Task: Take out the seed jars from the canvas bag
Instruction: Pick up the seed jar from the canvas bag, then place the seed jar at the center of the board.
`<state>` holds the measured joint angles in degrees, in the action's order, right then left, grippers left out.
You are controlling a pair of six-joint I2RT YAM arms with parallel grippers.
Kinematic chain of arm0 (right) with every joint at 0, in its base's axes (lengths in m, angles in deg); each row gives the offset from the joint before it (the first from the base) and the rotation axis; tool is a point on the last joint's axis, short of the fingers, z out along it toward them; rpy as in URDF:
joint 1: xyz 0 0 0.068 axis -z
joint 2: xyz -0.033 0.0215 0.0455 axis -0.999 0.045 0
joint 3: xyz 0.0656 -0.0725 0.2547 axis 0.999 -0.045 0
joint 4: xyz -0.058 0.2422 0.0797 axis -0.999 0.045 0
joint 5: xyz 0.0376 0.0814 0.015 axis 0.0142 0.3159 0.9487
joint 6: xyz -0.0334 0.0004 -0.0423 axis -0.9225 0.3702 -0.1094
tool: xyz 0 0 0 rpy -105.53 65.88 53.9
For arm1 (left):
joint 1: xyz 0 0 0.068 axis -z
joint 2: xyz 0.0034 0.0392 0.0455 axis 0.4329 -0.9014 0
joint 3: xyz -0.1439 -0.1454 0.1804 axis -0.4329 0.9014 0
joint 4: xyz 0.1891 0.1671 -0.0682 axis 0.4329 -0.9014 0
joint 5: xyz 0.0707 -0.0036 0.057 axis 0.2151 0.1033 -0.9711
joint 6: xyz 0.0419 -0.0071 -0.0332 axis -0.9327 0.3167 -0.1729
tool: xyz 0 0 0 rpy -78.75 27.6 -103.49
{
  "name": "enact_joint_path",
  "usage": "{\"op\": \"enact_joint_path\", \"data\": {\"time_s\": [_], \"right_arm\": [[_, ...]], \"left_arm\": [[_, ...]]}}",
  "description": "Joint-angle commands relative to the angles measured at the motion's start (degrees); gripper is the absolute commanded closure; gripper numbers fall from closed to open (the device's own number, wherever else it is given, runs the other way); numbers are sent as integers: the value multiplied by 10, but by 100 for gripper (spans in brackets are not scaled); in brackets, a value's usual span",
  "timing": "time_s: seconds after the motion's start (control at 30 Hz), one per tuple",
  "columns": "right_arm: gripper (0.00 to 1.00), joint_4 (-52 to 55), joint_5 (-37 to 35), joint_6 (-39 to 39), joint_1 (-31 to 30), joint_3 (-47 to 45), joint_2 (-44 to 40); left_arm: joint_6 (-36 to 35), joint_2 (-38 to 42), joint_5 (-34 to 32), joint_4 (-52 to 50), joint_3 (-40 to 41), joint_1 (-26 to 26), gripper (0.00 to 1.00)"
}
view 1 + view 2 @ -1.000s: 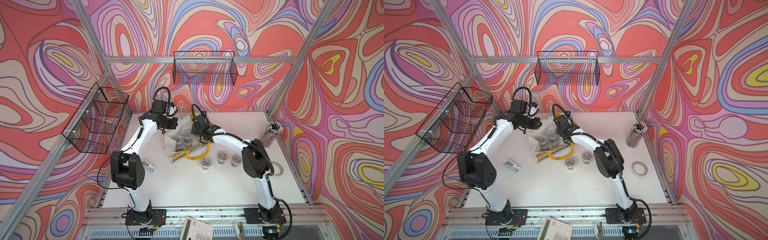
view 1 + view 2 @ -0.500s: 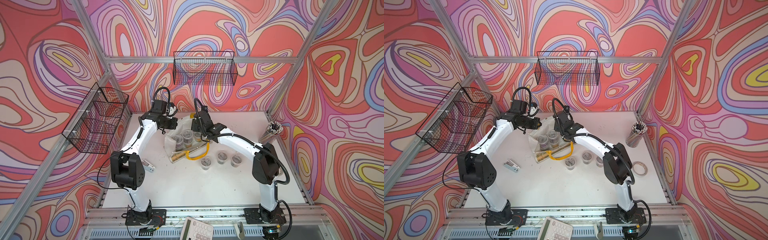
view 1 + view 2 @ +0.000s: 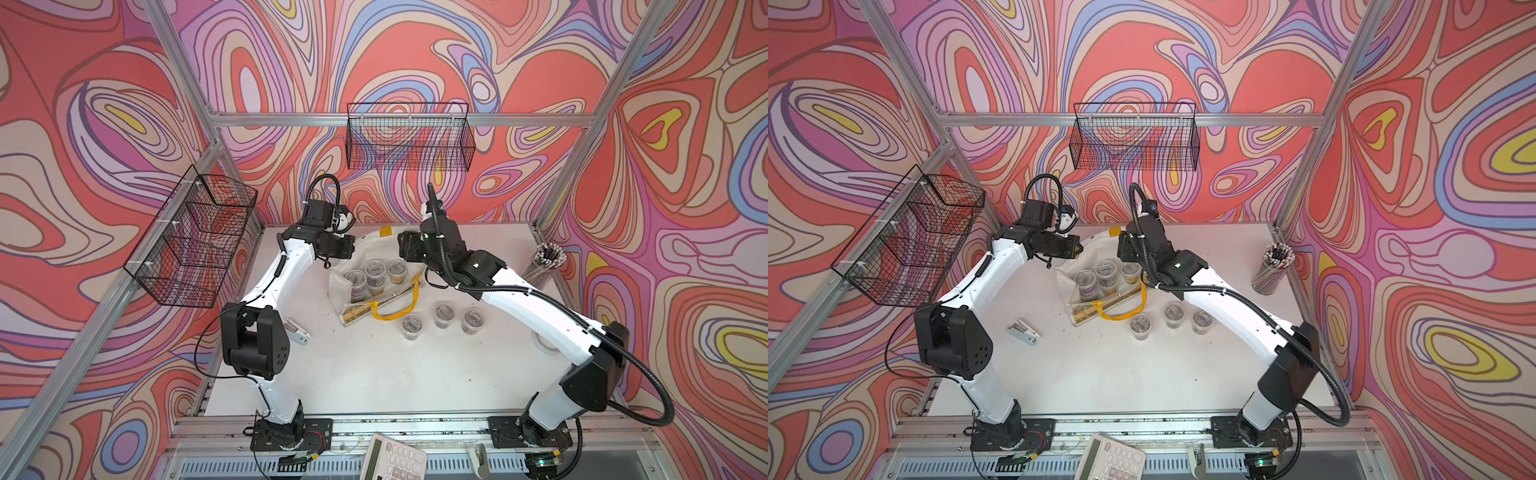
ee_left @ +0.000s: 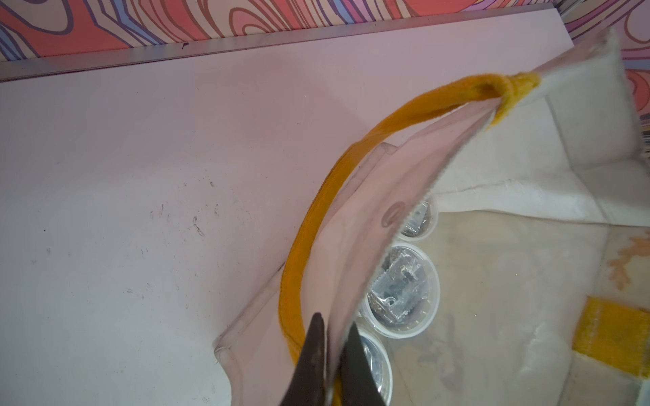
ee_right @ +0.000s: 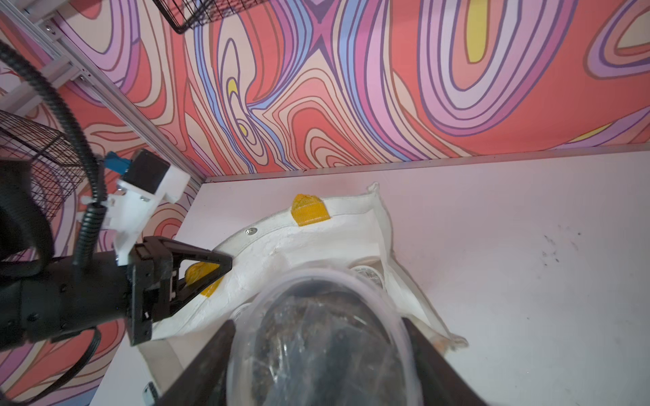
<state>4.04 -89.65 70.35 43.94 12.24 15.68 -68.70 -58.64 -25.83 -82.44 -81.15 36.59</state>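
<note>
The canvas bag (image 3: 338, 286) (image 3: 1064, 277) lies open at the table's back middle. My left gripper (image 4: 336, 321) (image 3: 352, 246) is shut on its rim beside the yellow handle (image 4: 316, 218), holding the mouth up. Three seed jars (image 3: 375, 270) (image 3: 1105, 270) (image 4: 404, 288) stand inside it. My right gripper (image 5: 318, 325) (image 3: 404, 249) hangs just above the bag's right side, shut on one seed jar (image 5: 323, 344) with dark seeds. This jar is hidden under the wrist in both top views. Three more seed jars (image 3: 444, 313) (image 3: 1174, 314) stand in a row on the table in front of the bag.
A clear cup of pencils (image 3: 548, 259) stands at the right edge. A small stapler (image 3: 297, 330) lies at the left, and a tape roll (image 3: 544, 343) is half hidden under the right arm. Wire baskets (image 3: 409, 137) (image 3: 193, 237) hang on the back and left walls.
My right gripper has lifted out of the bag with the jar and drawn a little to the right; its elbow has swung outward. The left gripper has held still on the rim.
</note>
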Motion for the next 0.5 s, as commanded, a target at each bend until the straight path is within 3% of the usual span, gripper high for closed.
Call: {"op": "enact_joint_path", "data": {"time_s": [0.0, 0.47], "right_arm": [[48, 54, -5, 10, -3, -35, -54], [48, 123, -53, 125, -7, -303, -275]], "left_arm": [[4, 5, -2, 3, 7, 0, 100], [13, 18, -9, 16, 32, 1, 100]]}}
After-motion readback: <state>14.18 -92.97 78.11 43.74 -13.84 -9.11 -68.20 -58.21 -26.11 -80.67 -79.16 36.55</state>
